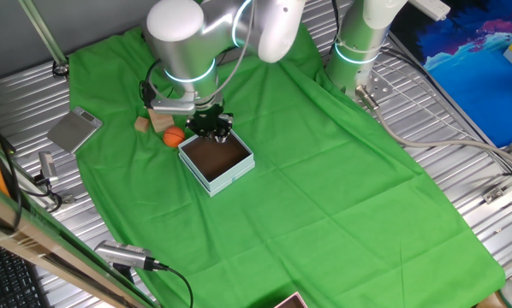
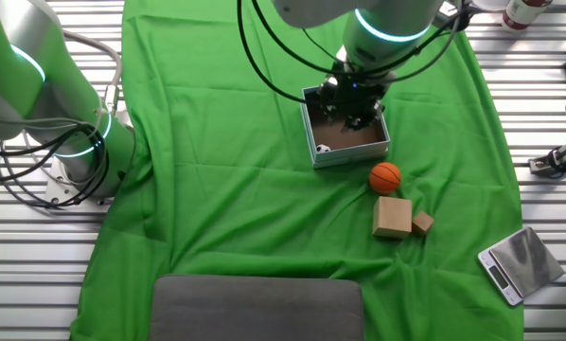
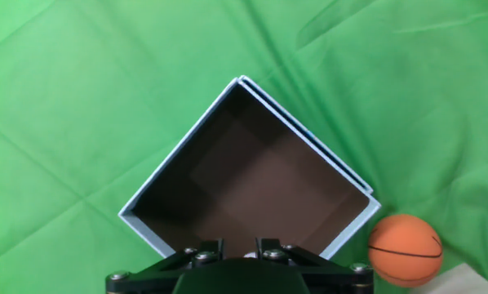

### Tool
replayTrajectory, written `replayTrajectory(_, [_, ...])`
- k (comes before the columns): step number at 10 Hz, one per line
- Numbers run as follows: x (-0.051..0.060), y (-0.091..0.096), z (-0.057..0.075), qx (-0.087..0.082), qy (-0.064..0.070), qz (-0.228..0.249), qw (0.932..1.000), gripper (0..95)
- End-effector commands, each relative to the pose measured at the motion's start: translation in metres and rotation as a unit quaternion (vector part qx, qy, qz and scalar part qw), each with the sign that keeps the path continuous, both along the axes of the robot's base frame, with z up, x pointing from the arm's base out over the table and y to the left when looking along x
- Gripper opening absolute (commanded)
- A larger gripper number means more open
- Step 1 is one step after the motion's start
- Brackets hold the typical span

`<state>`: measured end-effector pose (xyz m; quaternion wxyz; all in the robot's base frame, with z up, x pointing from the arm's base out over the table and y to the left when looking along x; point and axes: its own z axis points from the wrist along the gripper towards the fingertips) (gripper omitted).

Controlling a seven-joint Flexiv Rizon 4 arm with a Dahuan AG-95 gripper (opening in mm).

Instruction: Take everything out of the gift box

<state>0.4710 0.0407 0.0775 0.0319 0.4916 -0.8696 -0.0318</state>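
Gripper [image 2: 351,106] low over gift box [image 2: 344,150] far corner, jaw state unclear; soccer ball [image 2: 322,148] still inside box; basketball [image 2: 385,177] and two wooden blocks [image 2: 393,217] out on green-clothed counter [image 2: 226,189].

No readable text, label, brand or number shows in any view.
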Motion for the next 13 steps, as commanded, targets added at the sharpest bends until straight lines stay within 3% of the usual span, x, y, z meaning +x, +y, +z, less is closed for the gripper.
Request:
replayTrajectory(1, [0.004, -0.0003, -0.0021, 0.003, -0.002, 0.006, 1.0, 38.0])
replayTrajectory(4, [0.0076, -0.0007, -0.0039, 0.002, -0.002, 0.017, 0.9998, 38.0])
replayTrajectory(13, [0.0033, 0.0004, -0.0076, 0.003, -0.003, 0.034, 0.9994, 38.0])
